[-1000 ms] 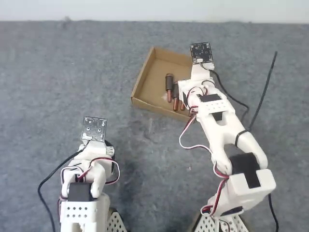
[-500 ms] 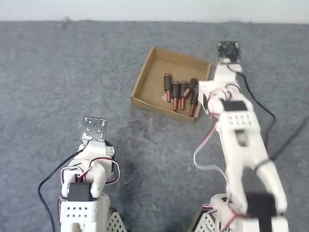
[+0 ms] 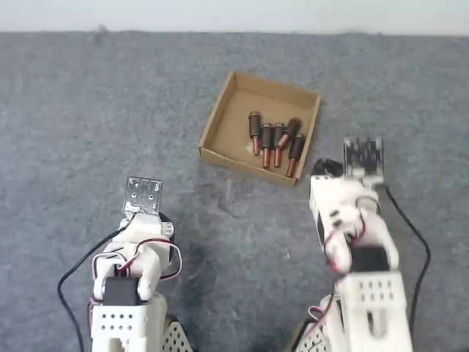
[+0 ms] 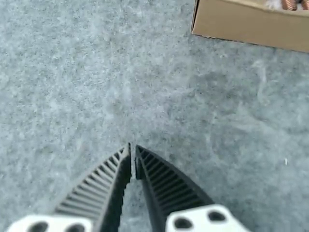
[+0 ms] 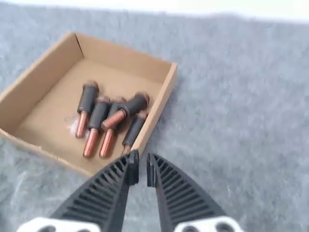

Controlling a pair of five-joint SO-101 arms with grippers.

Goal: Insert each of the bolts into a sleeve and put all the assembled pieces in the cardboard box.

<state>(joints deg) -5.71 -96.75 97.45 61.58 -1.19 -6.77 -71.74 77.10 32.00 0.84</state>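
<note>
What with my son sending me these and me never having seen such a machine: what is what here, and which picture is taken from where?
These are two small white robot arms standing side by side on a grey carpeted table. The high view looks down from above: the left arm is at the lower left and the right arm at the lower right. The other two pictures come from a camera on each arm's wrist, looking along its black toothed claw. The left claw hangs over bare carpet, and the right claw is close to the cardboard box. Both claws are closed or nearly so and hold nothing. Five assembled pieces lie bunched together in the box, each a copper-coloured bolt pushed into a dark sleeve.
</note>
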